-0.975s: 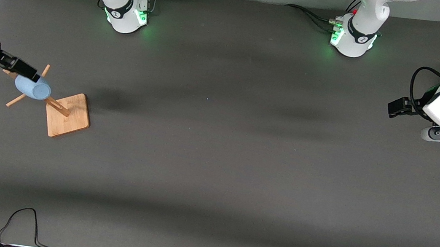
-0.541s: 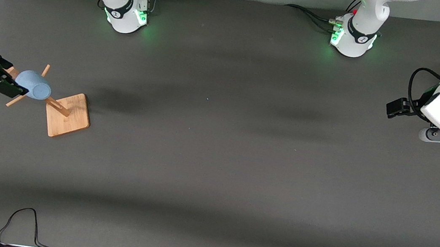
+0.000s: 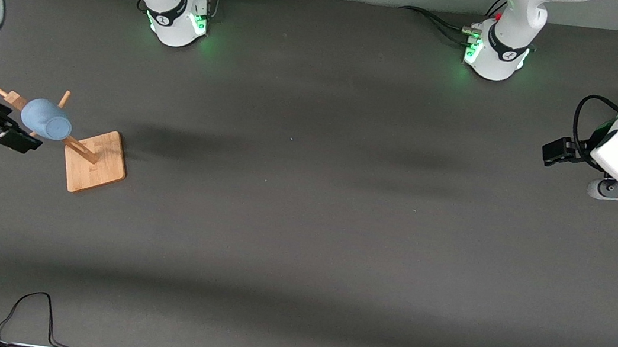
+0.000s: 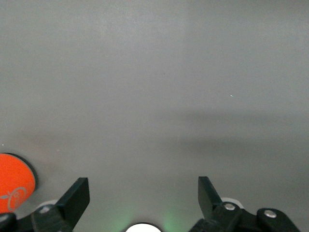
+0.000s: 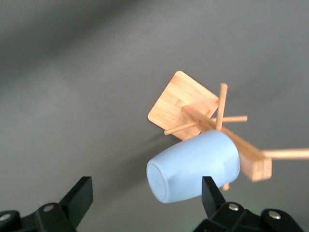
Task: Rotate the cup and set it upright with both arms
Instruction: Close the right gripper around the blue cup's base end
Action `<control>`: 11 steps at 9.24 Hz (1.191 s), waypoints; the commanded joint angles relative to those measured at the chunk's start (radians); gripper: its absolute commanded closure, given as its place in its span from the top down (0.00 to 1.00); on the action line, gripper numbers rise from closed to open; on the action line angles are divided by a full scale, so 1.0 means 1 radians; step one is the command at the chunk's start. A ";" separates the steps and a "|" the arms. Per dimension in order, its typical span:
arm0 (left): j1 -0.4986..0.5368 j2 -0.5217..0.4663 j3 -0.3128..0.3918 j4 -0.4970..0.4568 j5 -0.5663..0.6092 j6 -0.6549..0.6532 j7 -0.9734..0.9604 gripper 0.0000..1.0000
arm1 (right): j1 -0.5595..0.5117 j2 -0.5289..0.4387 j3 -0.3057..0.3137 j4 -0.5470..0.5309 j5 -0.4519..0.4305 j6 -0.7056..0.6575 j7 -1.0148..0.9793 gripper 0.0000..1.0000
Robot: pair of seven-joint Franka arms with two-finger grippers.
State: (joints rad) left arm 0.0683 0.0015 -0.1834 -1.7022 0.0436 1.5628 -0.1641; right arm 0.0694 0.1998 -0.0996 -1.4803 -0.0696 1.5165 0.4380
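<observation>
— While the cup (image 5: pixel 194 166) is hanging on a peg of the wooden rack (image 3: pixel 94 161) at the right arm's end of the table (image 3: pixel 302 226), which step is underway?

— Reaching: the right hand (image 5: pixel 147 193), fingers spread and empty, is hovering beside it. It needs closing around the cup's body and drawing it off.

— And the left hand (image 4: pixel 144 193)?

— Waiting, spread, over bare table.

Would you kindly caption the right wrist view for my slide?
Open right tool facing a pale-blue cup hung on a wooden peg rack.
</observation>
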 commanded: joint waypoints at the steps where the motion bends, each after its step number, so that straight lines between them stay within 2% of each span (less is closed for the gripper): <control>1: -0.009 0.005 0.007 0.019 -0.008 -0.012 0.012 1.00 | 0.015 -0.002 -0.006 -0.001 -0.030 -0.062 -0.346 1.00; 4: -0.010 0.005 0.007 0.019 -0.008 -0.009 0.012 1.00 | 0.010 -0.083 -0.018 -0.080 0.005 -0.050 -0.652 0.99; 7: -0.013 0.005 0.007 0.021 -0.008 -0.009 0.011 1.00 | 0.007 -0.086 -0.057 -0.106 0.112 -0.050 -0.949 1.00; 9: -0.013 0.006 0.007 0.026 -0.008 -0.009 0.002 1.00 | 0.010 -0.114 -0.110 -0.155 0.230 0.017 -1.187 1.00; 11: -0.013 0.008 0.007 0.026 -0.008 -0.010 0.002 1.00 | 0.010 -0.134 -0.132 -0.208 0.237 0.069 -1.222 1.00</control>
State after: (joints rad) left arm 0.0675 0.0026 -0.1843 -1.6945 0.0431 1.5628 -0.1641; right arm 0.0729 0.1212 -0.2129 -1.6136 0.1404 1.5352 -0.7381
